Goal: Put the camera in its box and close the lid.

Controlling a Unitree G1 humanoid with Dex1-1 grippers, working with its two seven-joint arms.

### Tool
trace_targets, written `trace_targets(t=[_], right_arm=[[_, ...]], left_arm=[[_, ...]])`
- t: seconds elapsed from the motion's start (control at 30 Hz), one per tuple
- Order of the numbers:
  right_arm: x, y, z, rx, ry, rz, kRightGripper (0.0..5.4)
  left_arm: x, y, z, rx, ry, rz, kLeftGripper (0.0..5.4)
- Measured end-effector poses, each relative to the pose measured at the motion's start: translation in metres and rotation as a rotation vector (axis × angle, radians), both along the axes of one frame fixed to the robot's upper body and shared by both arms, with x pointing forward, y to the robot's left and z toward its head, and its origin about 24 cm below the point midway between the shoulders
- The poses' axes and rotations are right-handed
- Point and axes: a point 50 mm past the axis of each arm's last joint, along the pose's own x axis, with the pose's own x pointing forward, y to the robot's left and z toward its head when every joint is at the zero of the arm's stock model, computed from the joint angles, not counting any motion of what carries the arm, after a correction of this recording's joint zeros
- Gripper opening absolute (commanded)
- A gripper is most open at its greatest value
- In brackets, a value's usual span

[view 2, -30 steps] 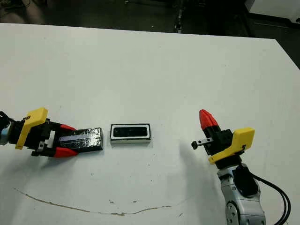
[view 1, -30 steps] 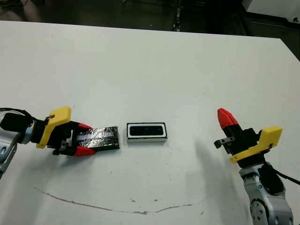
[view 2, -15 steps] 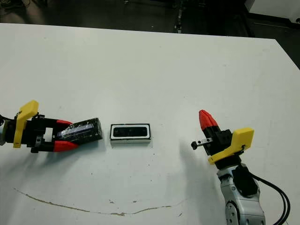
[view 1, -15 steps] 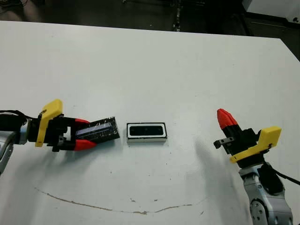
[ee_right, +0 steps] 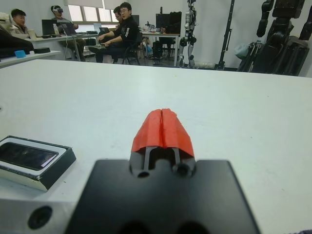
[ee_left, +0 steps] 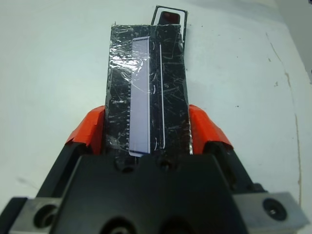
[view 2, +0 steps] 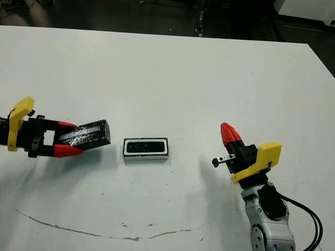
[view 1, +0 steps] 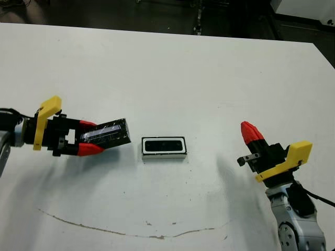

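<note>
My left end effector [view 1: 86,140] grips the lid [view 1: 107,134]; camera [view 1: 163,146] already sits in the box [view 1: 164,155]; closing remains, right end effector [view 1: 250,132] shut, empty.

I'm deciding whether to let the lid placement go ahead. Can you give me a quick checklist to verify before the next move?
1. Slim black bar-shaped camera lies inside the white-walled tray box: ok.
2. Flat black crinkled-plastic lid is clamped between the left gripper fingers: ok.
3. Lid is clear of the table: ok; its far end looks raised.
4. Lid is over the box: not ok, it sits beside it, toward the robot's left.
5. Right gripper is shut and away from the box: ok.
</note>
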Motion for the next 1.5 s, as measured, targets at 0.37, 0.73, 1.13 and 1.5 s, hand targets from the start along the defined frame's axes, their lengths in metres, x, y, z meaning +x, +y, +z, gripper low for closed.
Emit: trace_targets(t=[0.37,0.73,1.13,1.5], right_arm=[[0.000,0.000,0.000,-0.002,0.000,0.000,0.00],[0.000,0.000,0.000,-0.003,0.000,-0.007,0.00],[0.000,0.000,-0.001,-0.003,0.001,-0.003,0.00],[0.000,-0.001,-0.002,-0.006,0.001,-0.006,0.00]], left_arm=[[0.011,-0.026,-0.018,-0.098,0.005,-0.096,3.16],[0.014,-0.047,-0.035,-0.130,0.025,-0.145,3.16],[0.016,-0.063,-0.047,-0.173,0.005,-0.188,3.16],[0.018,-0.075,-0.050,-0.178,-0.013,-0.218,3.16]])
